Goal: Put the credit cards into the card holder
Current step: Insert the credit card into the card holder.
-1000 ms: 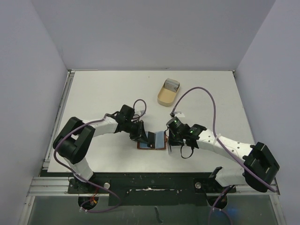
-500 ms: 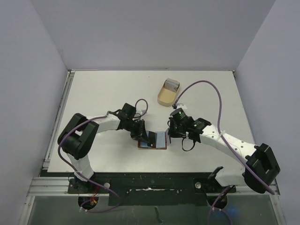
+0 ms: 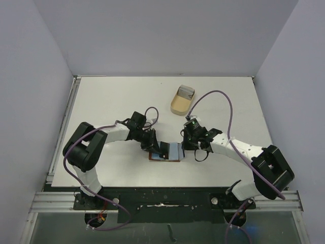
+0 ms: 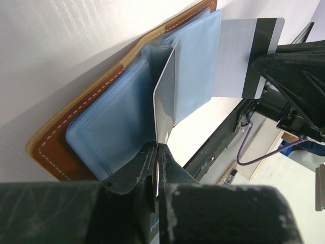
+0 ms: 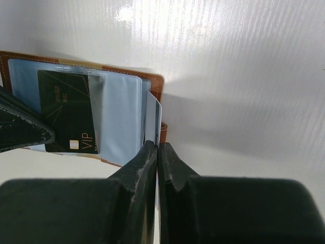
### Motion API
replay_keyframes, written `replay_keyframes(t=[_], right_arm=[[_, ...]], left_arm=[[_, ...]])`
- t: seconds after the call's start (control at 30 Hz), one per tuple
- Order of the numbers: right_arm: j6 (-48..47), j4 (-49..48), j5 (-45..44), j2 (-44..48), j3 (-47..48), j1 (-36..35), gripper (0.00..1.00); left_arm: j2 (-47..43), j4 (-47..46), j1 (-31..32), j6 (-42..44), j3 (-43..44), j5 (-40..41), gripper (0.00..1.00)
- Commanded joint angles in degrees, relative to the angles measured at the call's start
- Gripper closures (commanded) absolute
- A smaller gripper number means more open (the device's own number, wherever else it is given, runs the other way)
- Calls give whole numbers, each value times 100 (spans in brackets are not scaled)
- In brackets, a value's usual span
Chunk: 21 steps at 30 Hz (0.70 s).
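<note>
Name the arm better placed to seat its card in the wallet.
Likely left: the left gripper holds a black VIP card among the blue sleeves of the brown leather wallet; the right gripper's pale striped card is at the outer edge.

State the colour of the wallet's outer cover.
The wallet is reddish-brown with pale stitching; left wrist view shows it best.

Overhead view; wrist cameras close, sharing card holder (image 4: 106,127).
</note>
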<state>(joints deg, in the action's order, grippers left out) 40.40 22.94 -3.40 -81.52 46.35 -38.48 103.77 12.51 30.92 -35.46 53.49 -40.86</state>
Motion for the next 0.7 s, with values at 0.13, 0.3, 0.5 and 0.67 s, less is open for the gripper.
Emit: replay_keyframes(t=[0.13, 0.3, 0.5, 0.67], right_arm=[[271, -130, 25, -51, -360, -129, 100], [344, -139, 10, -45, -398, -166, 100], [478, -176, -13, 10, -457, -241, 100], [507, -167, -40, 67, -512, -283, 100]], left_arm=[[-230, -1025, -42, -441, -557, 89, 100], [-433, -1634, 3, -822, -1009, 273, 100], [-479, -2252, 220, -1236, -1157, 518, 100], [-475, -2339, 382, -1391, -1113, 767, 100]])
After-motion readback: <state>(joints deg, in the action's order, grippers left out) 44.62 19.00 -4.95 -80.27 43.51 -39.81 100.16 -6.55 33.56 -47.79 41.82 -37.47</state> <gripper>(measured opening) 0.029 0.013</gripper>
